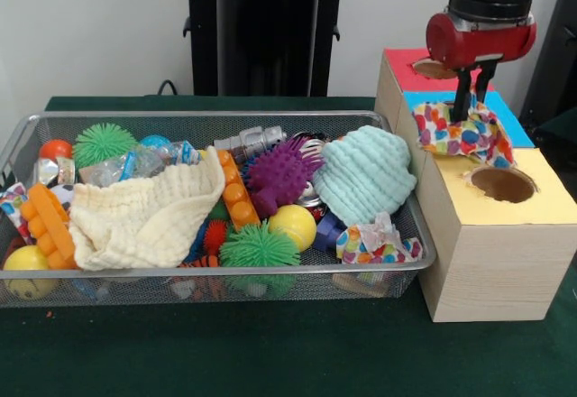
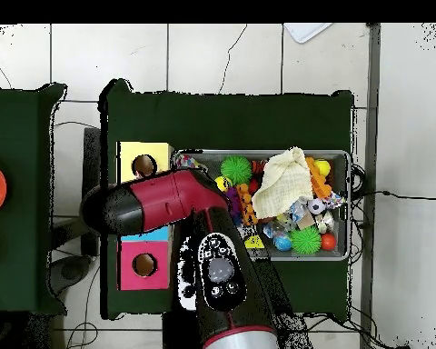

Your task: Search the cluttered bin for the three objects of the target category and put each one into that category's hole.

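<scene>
While hovering at the frame's upper right, my gripper (image 1: 473, 101) clasps a polka-dot cloth (image 1: 464, 133) over the box's blue section (image 1: 516, 119).

Even, soft indoor light — no glare. A faint shadow lies under the mesh bin (image 1: 18, 144) on the green table (image 1: 270, 352); focus is adequate.

Green table (image 1: 270, 352), mesh bin (image 1: 216, 281), wooden box (image 1: 505, 262)

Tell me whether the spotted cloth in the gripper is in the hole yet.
Not yet. The spotted cloth hangs from the gripper above the blue section, still fully visible.
</scene>
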